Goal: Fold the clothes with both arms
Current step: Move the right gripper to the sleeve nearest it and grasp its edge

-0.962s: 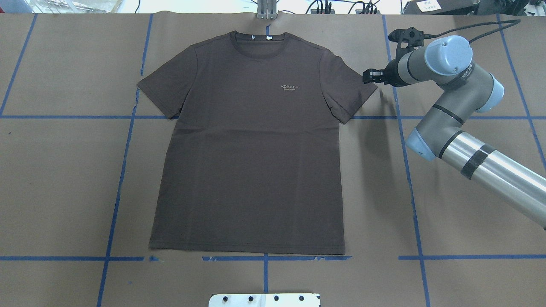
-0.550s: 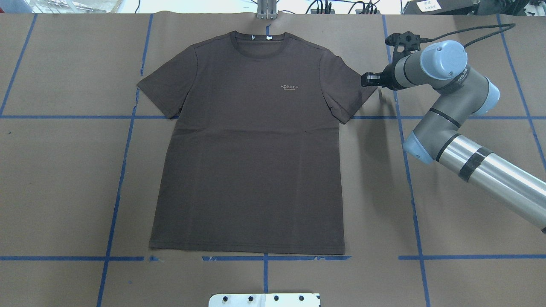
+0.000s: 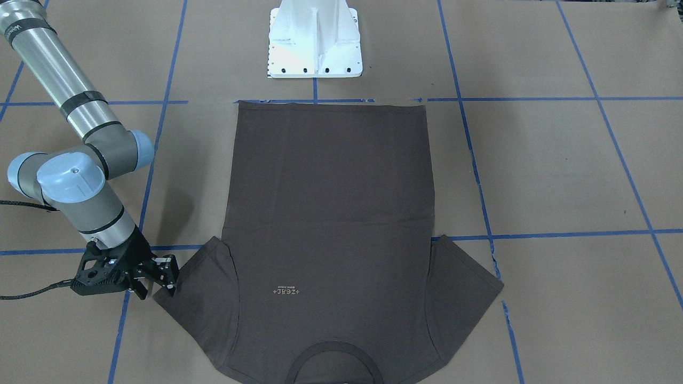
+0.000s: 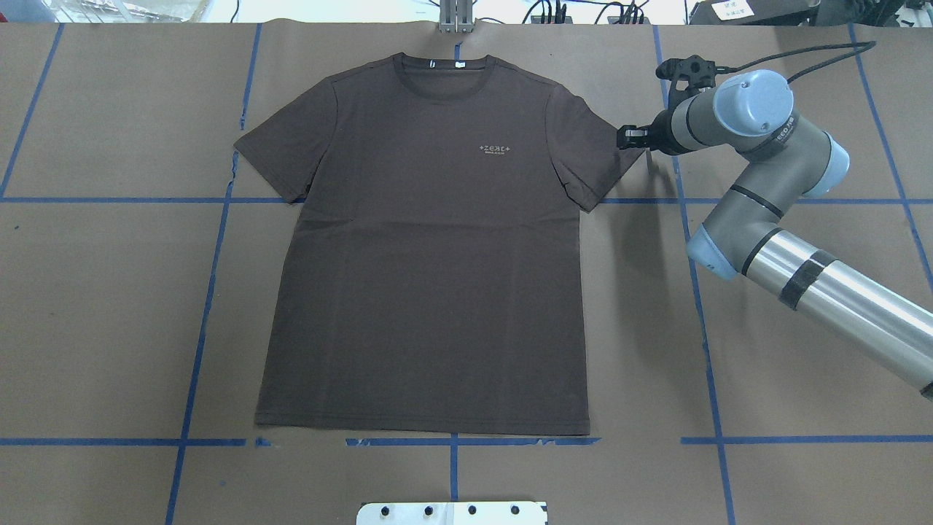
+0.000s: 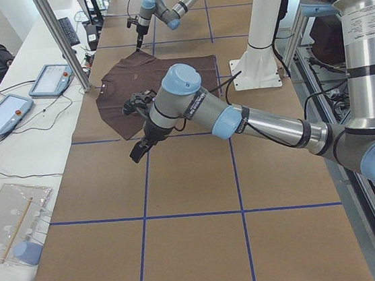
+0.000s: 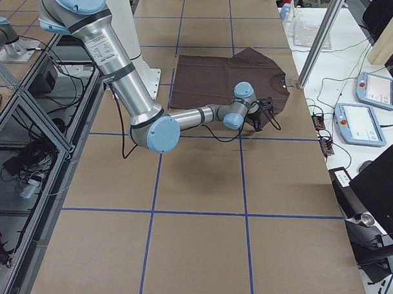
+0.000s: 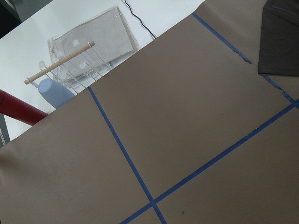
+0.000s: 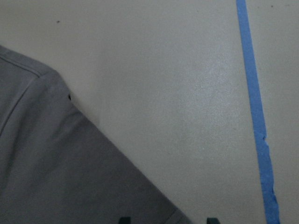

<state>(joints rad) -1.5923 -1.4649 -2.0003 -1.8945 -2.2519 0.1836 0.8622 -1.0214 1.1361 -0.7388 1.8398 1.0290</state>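
The dark brown T-shirt [image 4: 430, 255] lies flat and face up on the brown paper, collar at the far edge and hem toward the robot's base; it also shows in the front view [image 3: 331, 213]. My right gripper [image 4: 628, 137] is open at the tip of the shirt's right sleeve, low over the table. In the right wrist view the two fingertips [image 8: 124, 220] straddle the sleeve's corner [image 8: 60, 177]. My left gripper [image 5: 138, 149] shows only in the left side view, raised off the shirt's left side, and I cannot tell whether it is open or shut.
The white pedestal [image 3: 315, 40] stands just behind the shirt's hem. Blue tape lines [image 4: 700, 292] grid the paper. A metal post [image 4: 455, 18] stands beyond the collar. A clear rack with a wooden dowel [image 7: 88, 46] and a red cylinder [image 7: 18, 107] sit past the table's left end.
The right gripper has moved slightly down and closed a little at the right sleeve tip. The shirt has not moved.
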